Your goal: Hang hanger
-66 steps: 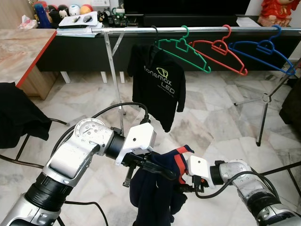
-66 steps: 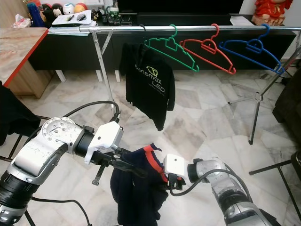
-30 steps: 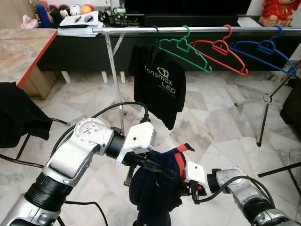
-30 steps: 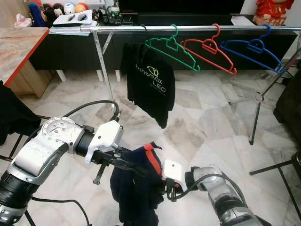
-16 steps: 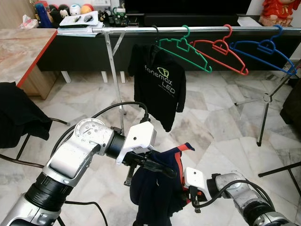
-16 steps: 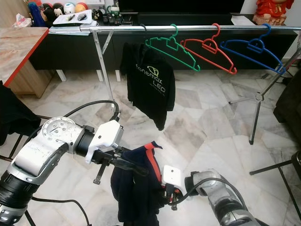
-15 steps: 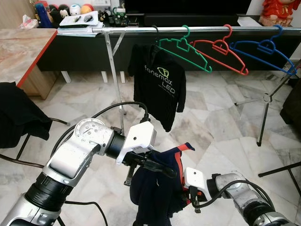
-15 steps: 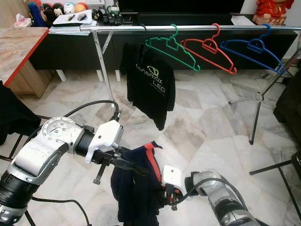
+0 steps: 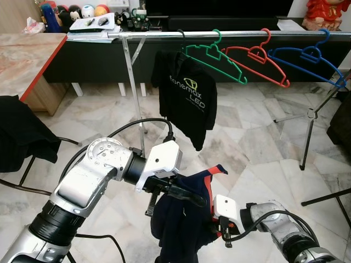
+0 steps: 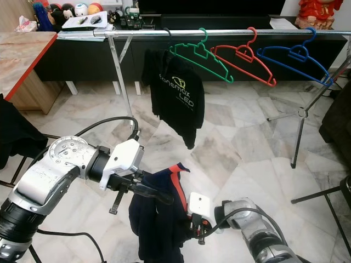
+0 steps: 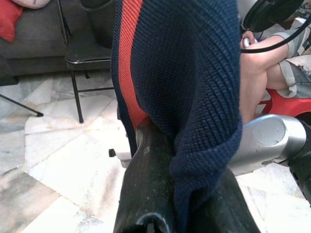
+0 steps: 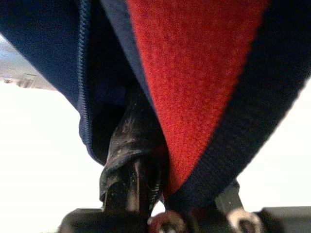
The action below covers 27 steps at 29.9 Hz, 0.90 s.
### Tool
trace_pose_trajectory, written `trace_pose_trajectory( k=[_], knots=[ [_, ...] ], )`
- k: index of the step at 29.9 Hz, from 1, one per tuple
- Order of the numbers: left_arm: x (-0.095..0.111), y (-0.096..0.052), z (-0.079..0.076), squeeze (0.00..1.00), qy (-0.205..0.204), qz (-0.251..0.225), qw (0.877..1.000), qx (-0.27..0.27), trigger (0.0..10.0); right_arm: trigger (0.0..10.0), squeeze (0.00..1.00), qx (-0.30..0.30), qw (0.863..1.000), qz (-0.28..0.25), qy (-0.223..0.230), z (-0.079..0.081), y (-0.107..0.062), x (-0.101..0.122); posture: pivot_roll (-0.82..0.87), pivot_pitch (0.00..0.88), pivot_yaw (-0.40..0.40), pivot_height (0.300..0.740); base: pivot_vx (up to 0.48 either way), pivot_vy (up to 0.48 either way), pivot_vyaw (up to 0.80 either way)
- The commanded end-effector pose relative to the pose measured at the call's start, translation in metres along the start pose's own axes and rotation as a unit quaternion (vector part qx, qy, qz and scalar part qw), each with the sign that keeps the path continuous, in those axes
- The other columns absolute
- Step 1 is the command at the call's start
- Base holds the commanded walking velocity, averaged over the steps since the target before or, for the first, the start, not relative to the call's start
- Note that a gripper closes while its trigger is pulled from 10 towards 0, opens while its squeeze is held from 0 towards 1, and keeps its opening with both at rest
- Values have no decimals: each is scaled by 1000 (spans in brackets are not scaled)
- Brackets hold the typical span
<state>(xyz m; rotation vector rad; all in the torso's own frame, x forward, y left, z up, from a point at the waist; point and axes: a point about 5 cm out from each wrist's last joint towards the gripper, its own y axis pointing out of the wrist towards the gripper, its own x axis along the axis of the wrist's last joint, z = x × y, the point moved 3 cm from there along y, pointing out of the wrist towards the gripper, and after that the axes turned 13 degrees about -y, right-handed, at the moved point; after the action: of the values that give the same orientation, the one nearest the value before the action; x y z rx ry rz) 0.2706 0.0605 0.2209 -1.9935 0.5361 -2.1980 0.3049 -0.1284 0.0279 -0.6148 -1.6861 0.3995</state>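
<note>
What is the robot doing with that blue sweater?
The robot is holding a navy sweater with a red stripe low in front of itself. Its left gripper has the cloth gripped between its fingers, and the right gripper is pressed into it from the other side. Ahead, the rail carries a black shirt and three bare hangers. The sweater isn't hung yet.

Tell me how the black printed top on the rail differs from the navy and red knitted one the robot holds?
The black top with pale lettering hangs flat from the silver metal rail; the navy knitted garment with a red stripe droops bunched between the left pincer and right pincer, low over the marble floor. The black one bears a logo; the navy one is striped. Both are dark.
</note>
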Motion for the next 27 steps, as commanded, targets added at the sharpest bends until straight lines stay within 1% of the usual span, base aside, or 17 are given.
trace_pose_trajectory(
  k=[1, 2, 3, 5, 6, 7, 9, 10, 11, 13, 14, 15, 21, 22, 23, 25, 27],
  knots=[
    [17, -3, 1, 0, 32, -10, 999, 2, 10000, 0, 0, -2, 999, 32, 16, 9, 0, -15, 93, 168, 31, 740, 0, 0, 0],
    [16, -3, 2, 0, 31, -11, 999, 7, 10000, 0, 0, -17, 999, 41, 16, 6, -1, -17, 91, 169, 31, 740, 0, 0, 0],
    [16, -4, 3, 0, 31, -15, 999, 16, 10000, 0, 0, -49, 997, 58, 14, 0, -2, -20, 89, 170, 30, 740, 0, 0, 0],
    [16, -6, 6, 0, 27, -22, 999, 33, 10000, 0, 0, -106, 988, 109, 14, -11, -9, -29, 90, 171, 29, 740, 0, 0, 0],
    [15, -8, 6, 0, 23, -24, 999, 42, 10000, 0, 0, -131, 981, 144, 7, -16, -15, -36, 91, 172, 28, 740, 0, 0, 0],
    [13, -10, 7, 0, 19, -24, 998, 49, 10000, 0, 0, -148, 975, 169, 2, -20, -20, -40, 91, 172, 28, 740, 0, 0, 0],
    [9, -13, 8, 0, 11, -23, 998, 63, 10000, 0, 0, -175, 965, 194, 0, -27, -27, -44, 90, 175, 27, 740, 0, 0, 0],
    [7, -14, 9, 0, 8, -22, 997, 70, 10000, 0, 0, -185, 962, 199, 4, -30, -29, -45, 90, 175, 27, 740, 0, 0, 0],
    [7, -14, 9, 0, 8, -22, 997, 70, 10000, 0, 0, -185, 962, 199, 4, -30, -29, -45, 90, 175, 27, 740, 0, 0, 0],
    [-2, -17, 12, 0, 0, -15, 995, 94, 10000, 0, 0, -199, 957, 209, 0, -36, -34, -44, 84, 175, 25, 740, 0, 0, 0],
    [-4, -18, 12, 0, -2, -13, 995, 100, 10000, 0, 0, -201, 957, 211, -2, -37, -35, -44, 83, 175, 24, 740, 0, 0, 0],
    [-9, -19, 14, 0, -12, -15, 993, 117, 10000, 0, 0, -205, 956, 207, -7, -42, -37, -40, 81, 177, 20, 740, 0, 0, 0],
    [-13, -20, 18, 0, -19, -20, 990, 138, 10000, 0, 0, -222, 956, 191, -6, -50, -38, -31, 79, 177, 12, 740, 0, 0, 0],
    [-14, -21, 20, 0, -20, -23, 988, 150, 10000, 0, 0, -233, 954, 192, -3, -53, -39, -31, 78, 177, 10, 740, 0, 0, 0],
    [-15, -21, 24, 0, -19, -27, 986, 166, 10000, 0, 0, -249, 948, 199, 1, -57, -42, -32, 78, 176, 9, 740, 0, 0, 0],
    [-16, -22, 27, 0, -20, -29, 983, 180, 10000, 0, 0, -264, 941, 212, 0, -60, -45, -33, 77, 177, 7, 740, 0, 0, 0],
    [-18, -23, 28, 0, -25, -31, 981, 191, 10000, 0, 0, -285, 930, 233, -5, -64, -51, -36, 76, 178, 5, 740, 0, 0, 0]
  ],
)
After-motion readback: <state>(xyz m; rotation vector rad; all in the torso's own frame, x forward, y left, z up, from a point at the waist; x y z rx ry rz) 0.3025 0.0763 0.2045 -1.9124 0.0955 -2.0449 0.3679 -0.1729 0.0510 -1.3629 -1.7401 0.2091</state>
